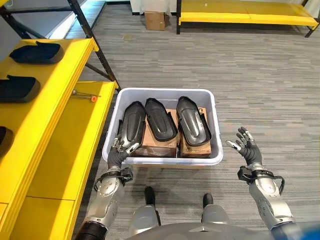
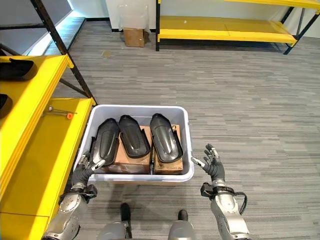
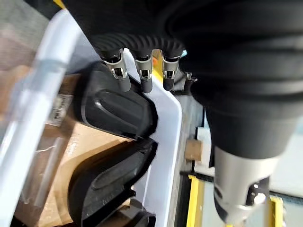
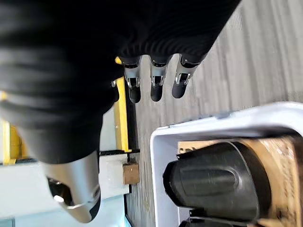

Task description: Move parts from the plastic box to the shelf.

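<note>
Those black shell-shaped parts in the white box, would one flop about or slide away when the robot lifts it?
Probably not floppy: each black part keeps a moulded, curved shell shape, so it looks rigid. It seems hollow, so likely light for its size. The glossy rounded top could be slippery, and the parts lie loosely on cardboard boxes in the plastic box, so a push might slide one.

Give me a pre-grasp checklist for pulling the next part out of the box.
1. Parts in plastic box: three black parts on cardboard boxes. Ok.
2. Left hand empty, at the box's near-left corner by the leftmost part. Ok.
3. Right hand open, empty, outside the box's right wall. Ok.
4. Free space on yellow shelf. Ok.
5. Left fingers touching that part: cannot tell.
</note>
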Controlling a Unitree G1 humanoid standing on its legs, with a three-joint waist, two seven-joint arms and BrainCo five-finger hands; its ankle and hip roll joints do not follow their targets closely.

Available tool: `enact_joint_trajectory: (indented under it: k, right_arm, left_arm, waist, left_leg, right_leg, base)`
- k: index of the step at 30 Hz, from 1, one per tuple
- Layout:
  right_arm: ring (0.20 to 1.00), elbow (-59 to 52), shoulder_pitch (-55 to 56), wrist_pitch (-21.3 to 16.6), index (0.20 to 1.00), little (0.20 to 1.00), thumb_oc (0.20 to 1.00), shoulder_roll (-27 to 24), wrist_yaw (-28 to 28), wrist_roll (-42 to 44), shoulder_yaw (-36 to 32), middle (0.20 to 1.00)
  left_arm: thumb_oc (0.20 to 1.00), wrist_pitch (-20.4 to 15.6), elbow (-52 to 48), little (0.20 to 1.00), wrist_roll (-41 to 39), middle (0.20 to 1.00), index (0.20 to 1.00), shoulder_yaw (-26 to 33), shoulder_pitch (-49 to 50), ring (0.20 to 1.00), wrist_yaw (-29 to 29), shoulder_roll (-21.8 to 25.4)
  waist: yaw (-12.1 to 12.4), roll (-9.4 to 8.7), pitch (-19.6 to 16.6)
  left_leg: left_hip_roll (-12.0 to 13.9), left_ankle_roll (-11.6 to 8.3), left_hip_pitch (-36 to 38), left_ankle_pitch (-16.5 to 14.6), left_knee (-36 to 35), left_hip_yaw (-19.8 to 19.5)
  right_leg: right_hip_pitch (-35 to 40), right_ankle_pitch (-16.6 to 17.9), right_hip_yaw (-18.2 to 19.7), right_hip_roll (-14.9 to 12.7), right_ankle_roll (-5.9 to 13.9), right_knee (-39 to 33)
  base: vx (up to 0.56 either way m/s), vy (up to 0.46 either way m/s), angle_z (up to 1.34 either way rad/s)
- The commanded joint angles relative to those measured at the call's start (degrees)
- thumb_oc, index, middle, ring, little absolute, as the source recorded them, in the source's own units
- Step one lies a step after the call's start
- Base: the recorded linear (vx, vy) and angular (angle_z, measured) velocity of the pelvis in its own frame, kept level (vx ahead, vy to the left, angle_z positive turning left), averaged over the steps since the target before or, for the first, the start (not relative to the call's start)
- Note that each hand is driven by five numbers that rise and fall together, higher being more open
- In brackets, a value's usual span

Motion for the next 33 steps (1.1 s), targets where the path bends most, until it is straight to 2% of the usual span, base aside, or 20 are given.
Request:
enact_joint_trajectory:
  k: [1, 2, 5, 6, 9, 13, 16, 21, 24, 26, 27, 30, 33]
  right_arm:
    - [1.0, -4.52, -3.4, -5.85, 1.0, 1.0, 1.0, -0.87, 0.22, -1.83, -1.56, 1.0]
    - [1.0, -6.54, -6.98, -6.33, 1.0, 1.0, 1.0, -1.98, -1.08, -3.14, -0.27, 1.0]
    - [1.0, -7.35, -11.03, -6.71, 1.0, 1.0, 1.0, -3.16, -3.75, -4.56, 0.84, 1.0]
    - [1.0, -7.25, -15.04, -7.1, 1.0, 1.0, 1.0, -4.45, -5.75, -5.86, 1.69, 1.0]
    - [1.0, -6.37, -20.27, -6.21, 1.0, 1.0, 1.0, -5.63, -8.43, -8.16, 2.73, 1.0]
    - [1.0, -2.57, -31.63, -5.52, 1.0, 1.0, 1.0, -7.37, -11.2, -12.73, 3.61, 1.0]
    - [1.0, -1.62, -36.37, -4.39, 1.0, 1.0, 1.0, -8.16, -11.3, -14.78, 4.16, 1.0]
    - [1.0, -0.88, -44.71, 1.53, 1.0, 1.0, 1.0, -9.69, -13.15, -14.71, 5.44, 1.0]
    - [1.0, 1.4, -48.11, 5.64, 1.0, 1.0, 1.0, -9.91, -16.57, -15.86, 6.49, 1.0]
    - [1.0, 4.51, -49.06, 8.13, 1.0, 1.0, 1.0, -9.64, -21.38, -16.96, 6.69, 1.0]
    - [1.0, 7.35, -49.18, 7.44, 1.0, 1.0, 1.0, -9.82, -24.58, -21.14, 5.32, 1.0]
    - [1.0, 8.35, -49.69, 6.92, 1.0, 1.0, 1.0, -10.06, -26.06, -23.86, 4.68, 1.0]
    - [1.0, 9.18, -50.05, 8.38, 1.0, 1.0, 1.0, -10.83, -30.14, -26.02, 3.51, 1.0]
  left_arm:
    - [1.0, -2.13, -5.6, 1.0, 0.82, 1.0, 1.0, 3.69, -2.41, 1.0, 0.93, 2.22]
    - [1.0, -2.92, -6.84, 1.0, 1.93, 1.0, 1.0, 3.88, -3.36, 1.0, 1.81, 3.07]
    - [1.0, -3.72, -8.13, 1.0, 1.93, 1.0, 1.0, 3.95, -4.94, 1.0, 1.36, 4.05]
    - [1.0, -4.03, -9.72, 1.0, 1.9, 1.0, 1.0, 3.5, -7.01, 1.0, 1.99, 4.93]
    - [1.0, -3.85, -11.64, 1.0, 2.33, 1.0, 1.0, 3.05, -9.78, 1.0, 2.17, 5.86]
    - [1.0, -2.73, -15.2, 1.0, 1.81, 1.0, 1.0, 2.65, -14.35, 1.0, -0.54, 7.63]
    - [1.0, -2.0, -16.2, 1.0, 1.05, 1.0, 1.0, 2.56, -15.64, 1.0, -0.21, 8.38]
    - [1.0, -0.99, -17.85, 1.0, 0.87, 1.0, 1.0, 2.62, -17.25, 1.0, -1.03, 8.76]
    - [1.0, -1.38, -17.87, 1.0, 0.5, 1.0, 1.0, 2.12, -17.63, 1.0, -2.0, 8.19]
    - [1.0, -2.21, -17.63, 1.0, 0.31, 1.0, 1.0, 1.41, -17.85, 1.0, -2.36, 7.38]
    - [1.0, -3.41, -17.5, 1.0, 0.33, 1.0, 1.0, 0.76, -17.74, 1.0, -2.54, 6.62]
    - [1.0, -4.6, -17.19, 1.0, 1.28, 1.0, 1.0, 0.06, -17.91, 1.0, -1.91, 5.92]
    - [1.0, -5.67, -18.01, 1.0, 1.99, 1.0, 1.0, -0.24, -17.64, 1.0, -1.66, 6.02]
  waist:
    - [1.08, -1.18, 0.11]
    - [2.44, -1.34, 1.54]
    - [3.68, -1.22, 3.0]
    - [4.78, -1.16, 4.35]
    - [5.91, -1.03, 6.23]
    - [7.96, -0.66, 9.5]
    - [8.49, -0.41, 10.57]
    - [9.48, 0.17, 12.41]
    - [9.73, 1.28, 13.6]
    - [9.49, 2.41, 14.56]
    - [8.91, 3.53, 14.56]
    - [8.4, 4.48, 14.56]
    - [7.78, 5.28, 14.56]
  left_leg:
    - [3.27, -0.5, 0.1, -5.17, 6.84, 0.95]
    - [3.29, -0.63, -2.08, -5.28, 8.2, 0.16]
    - [3.05, -0.62, -4.4, -5.29, 9.09, -0.56]
    - [2.57, -0.58, -6.99, -5.39, 10.19, -1.31]
    - [1.93, -0.43, -10.04, -5.5, 11.79, -2.25]
    - [0.42, -0.06, -15.88, -5.91, 15.67, -4.2]
    - [-0.05, 0.01, -17.75, -6.35, 17.5, -4.92]
    - [-0.83, 0.23, -21.08, -6.64, 19.45, -5.44]
    - [-1.41, 0.51, -22.67, -6.38, 19.75, -5.53]
    - [-1.89, 0.94, -24.14, -6.41, 20.27, -5.47]
    - [-2.23, 1.34, -26.0, -6.61, 20.94, -5.39]
    - [-2.61, 1.66, -27.17, -6.71, 21.25, -5.14]
    - [-2.99, 1.99, -28.31, -7.16, 21.83, -4.89]
  right_leg:
    - [-5.48, 5.21, 1.4, -1.31, 0.9, 2.62]
    - [-6.32, 5.03, 1.04, -1.14, 0.83, 3.03]
    - [-7.61, 4.93, 0.78, -1.12, 0.86, 3.4]
    - [-8.81, 4.79, 0.68, -1.11, 0.78, 3.68]
    - [-10.37, 4.61, 0.37, -1.28, 0.57, 4.37]
    - [-13.58, 4.15, -0.15, -1.61, -0.15, 6.29]
    - [-15.06, 3.69, -0.32, -1.72, -0.5, 7.72]
    - [-18.52, 3.03, -0.41, -1.68, -1.1, 9.96]
    - [-21.43, 2.54, -0.22, -1.67, -1.64, 12.08]
    - [-24.25, 2.11, 0.26, -1.79, -2.07, 14.15]
    - [-27.4, 1.88, 0.84, -1.87, -2.35, 16.04]
    - [-29.81, 1.73, 1.56, -2.05, -2.44, 17.47]
    - [-32.3, 1.31, 2.35, -2.12, -2.67, 19.22]
  base:
    - [-0.05, -0.099, 0.12]
    - [-0.07, -0.083, 0.05]
    - [-0.14, -0.074, 0.08]
    - [-0.14, -0.038, 0.16]
    - [-0.12, -0.058, 0.14]
    - [-0.09, -0.096, 0.14]
    - [-0.03, -0.059, 0.18]
    - [-0.05, -0.039, 0.05]
    - [-0.08, 0.046, 0.01]
    - [-0.11, 0.117, 0.03]
    - [-0.1, 0.13, 0.03]
    - [-0.06, 0.103, -0.07]
    - [-0.04, 0.082, -0.18]
